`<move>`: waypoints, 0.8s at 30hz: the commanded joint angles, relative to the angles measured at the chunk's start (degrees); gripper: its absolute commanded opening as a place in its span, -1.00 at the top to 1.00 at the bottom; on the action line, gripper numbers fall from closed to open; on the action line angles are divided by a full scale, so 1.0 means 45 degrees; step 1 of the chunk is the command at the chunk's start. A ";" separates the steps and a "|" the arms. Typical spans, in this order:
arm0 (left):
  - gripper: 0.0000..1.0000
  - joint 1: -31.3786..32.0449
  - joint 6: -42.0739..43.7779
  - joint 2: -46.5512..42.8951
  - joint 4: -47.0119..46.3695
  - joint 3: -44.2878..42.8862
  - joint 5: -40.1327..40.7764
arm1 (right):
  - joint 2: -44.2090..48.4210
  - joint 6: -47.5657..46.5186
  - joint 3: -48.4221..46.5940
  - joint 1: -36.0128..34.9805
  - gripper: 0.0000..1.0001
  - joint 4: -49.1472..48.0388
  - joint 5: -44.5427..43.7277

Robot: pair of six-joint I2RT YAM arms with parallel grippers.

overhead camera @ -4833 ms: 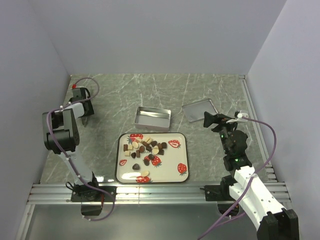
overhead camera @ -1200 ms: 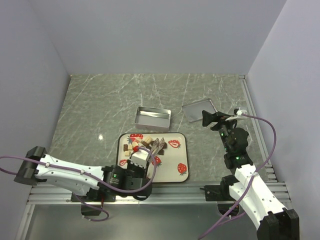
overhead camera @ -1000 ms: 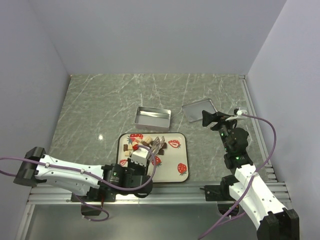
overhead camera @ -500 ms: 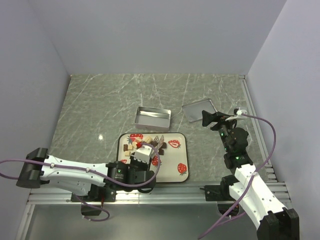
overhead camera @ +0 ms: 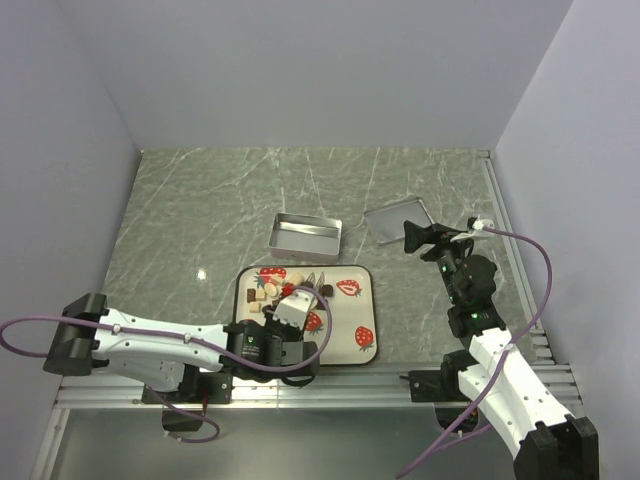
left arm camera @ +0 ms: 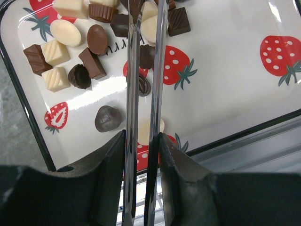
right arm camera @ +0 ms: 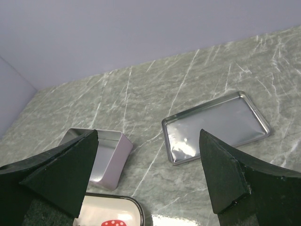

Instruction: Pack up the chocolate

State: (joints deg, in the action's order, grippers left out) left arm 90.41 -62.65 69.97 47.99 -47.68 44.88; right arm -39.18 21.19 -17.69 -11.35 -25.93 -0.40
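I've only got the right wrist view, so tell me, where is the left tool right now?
Observer: The left tool sits low over the strawberry tray, tips in the chocolate cluster.
Operator: Holding a piece?
Observer: Its fingers stand narrowly apart; I can't tell if one is pinched.
Operator: Any strays?
Observer: A dark piece lies apart, nearer the tray's near edge.

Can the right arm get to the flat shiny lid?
Probably yes. The right gripper hangs open just beside the flat metal lid, and nothing lies between them.
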 commanded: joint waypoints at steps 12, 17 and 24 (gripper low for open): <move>0.26 0.0045 0.0818 -0.0238 0.0819 -0.1296 -0.0619 | -0.0044 0.0018 -0.0502 0.0082 -0.87 -0.0272 0.0051; 0.26 -0.0110 0.1286 0.0736 0.1093 -0.1884 -0.0522 | 0.0015 0.0037 -0.0502 0.0082 -0.87 -0.0253 0.0051; 0.28 -0.0345 0.1286 0.0603 0.1094 -0.1807 -0.0560 | 0.0035 0.0056 -0.0502 0.0082 -0.87 -0.0233 0.0031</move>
State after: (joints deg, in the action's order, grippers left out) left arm 89.45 -57.78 73.76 52.45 -54.92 42.24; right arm -39.18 21.19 -17.69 -11.35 -25.85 -0.40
